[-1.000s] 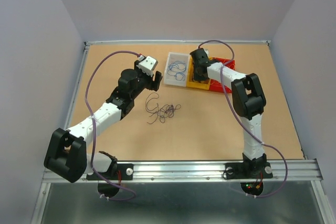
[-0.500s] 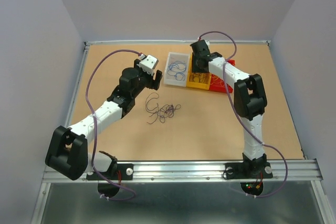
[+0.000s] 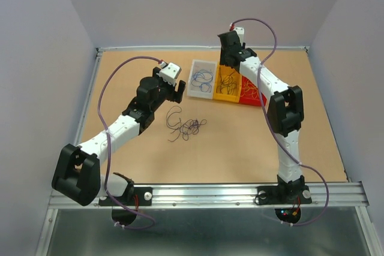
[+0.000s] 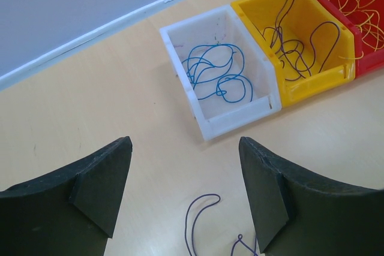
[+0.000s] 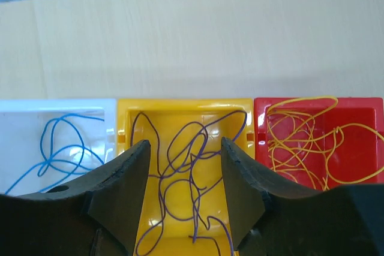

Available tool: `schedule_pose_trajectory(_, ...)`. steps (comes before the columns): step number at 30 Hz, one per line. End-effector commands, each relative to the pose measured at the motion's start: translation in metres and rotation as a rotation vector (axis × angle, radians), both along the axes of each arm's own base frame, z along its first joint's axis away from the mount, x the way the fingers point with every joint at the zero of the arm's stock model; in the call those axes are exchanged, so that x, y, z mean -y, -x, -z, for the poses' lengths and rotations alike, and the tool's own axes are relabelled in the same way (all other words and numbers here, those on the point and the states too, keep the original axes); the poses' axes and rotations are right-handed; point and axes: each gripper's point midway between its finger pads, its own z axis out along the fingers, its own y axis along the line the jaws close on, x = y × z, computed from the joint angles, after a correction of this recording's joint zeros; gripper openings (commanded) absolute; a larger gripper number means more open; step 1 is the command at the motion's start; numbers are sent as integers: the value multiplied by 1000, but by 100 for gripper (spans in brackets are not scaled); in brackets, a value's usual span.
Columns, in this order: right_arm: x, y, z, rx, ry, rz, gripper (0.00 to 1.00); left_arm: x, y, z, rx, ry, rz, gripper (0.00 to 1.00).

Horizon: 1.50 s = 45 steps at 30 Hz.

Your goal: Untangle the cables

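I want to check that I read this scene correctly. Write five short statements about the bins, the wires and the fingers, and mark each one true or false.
1. The white bin holds blue wires. True.
2. The red bin holds dark purple wires. False: it holds yellow-orange wires.
3. A tangle of wires lies on the table, outside the bins. True.
4. The right arm's fingers grip a wire. False: they are open and empty above the yellow bin.
5. The left arm's fingers are shut. False: they are open.
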Motion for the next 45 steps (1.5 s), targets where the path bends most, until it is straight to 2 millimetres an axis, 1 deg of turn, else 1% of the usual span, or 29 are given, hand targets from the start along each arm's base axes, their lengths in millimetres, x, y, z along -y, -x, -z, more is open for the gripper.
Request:
schedule_pose_trajectory(1, 17, -14, -1, 24, 38, 89, 56, 4, -8, -29, 71, 21, -4, 84)
schedule_pose_trajectory(5, 22, -12, 8, 9, 52, 116, 59, 5, -8, -30, 73, 20, 0, 84)
schedule_pose_trajectory(8, 25, -11, 10, 7, 61, 133, 61, 5, -8, -29, 71, 18, 1, 84)
schedule_pose_trajectory(10, 30, -9, 15, 0, 68, 152, 62, 5, -8, -29, 71, 18, 1, 84)
schedule_pose_trajectory(13, 31, -10, 23, -18, 57, 144, 60, 5, -8, -28, 69, 15, 3, 84)
schedule_pose_trajectory(14, 30, -13, 26, -22, 54, 137, 55, 6, -8, -28, 68, 14, 3, 84)
schedule_pose_trajectory(16, 30, -15, 28, -24, 54, 133, 50, 5, -9, -27, 65, 13, 2, 84)
schedule_pose_trajectory(18, 26, -16, 33, -34, 44, 120, 47, 6, -9, -27, 66, 14, 3, 84)
schedule_pose_trajectory(19, 24, -16, 33, -36, 37, 114, 39, 6, -8, -27, 67, 12, 5, 84)
schedule_pose_trajectory(23, 19, -18, 38, -43, 19, 95, 24, 5, -9, -27, 68, 11, 1, 84)
schedule_pose_trajectory(24, 18, -18, 39, -48, 16, 90, 17, 6, -9, -27, 68, 11, 2, 84)
schedule_pose_trajectory(25, 16, -17, 40, -50, 8, 84, 8, 6, -9, -27, 67, 9, 2, 84)
schedule_pose_trajectory(26, 12, -16, 44, -61, -5, 66, 1, 5, -9, -27, 69, 9, 1, 84)
schedule_pose_trajectory(27, 8, -15, 44, -64, -15, 51, 1, 6, -9, -27, 69, 9, 2, 84)
schedule_pose_trajectory(29, 3, -13, 50, -83, -24, 20, 1, 6, -9, -27, 68, 7, 1, 84)
schedule_pose_trajectory(30, -3, -13, 54, -91, -44, -3, 1, 6, -9, -26, 67, 5, 3, 84)
schedule_pose_trajectory(35, -11, -8, 88, -154, -58, -38, 0, 6, -11, -24, 64, -5, -2, 84)
schedule_pose_trajectory(38, -10, -2, 115, -201, -56, -29, 1, 5, -11, -24, 63, -10, -6, 84)
schedule_pose_trajectory(39, -13, 0, 124, -215, -66, -42, 1, 5, -12, -23, 62, -11, -9, 84)
schedule_pose_trajectory(41, -15, 3, 132, -233, -69, -51, 1, 6, -12, -22, 58, -16, -4, 84)
schedule_pose_trajectory(44, -15, 4, 132, -227, -76, -56, 0, 6, -12, -21, 49, -31, -3, 84)
schedule_pose_trajectory(45, -13, 4, 124, -209, -75, -52, 1, 7, -12, -19, 42, -37, 0, 84)
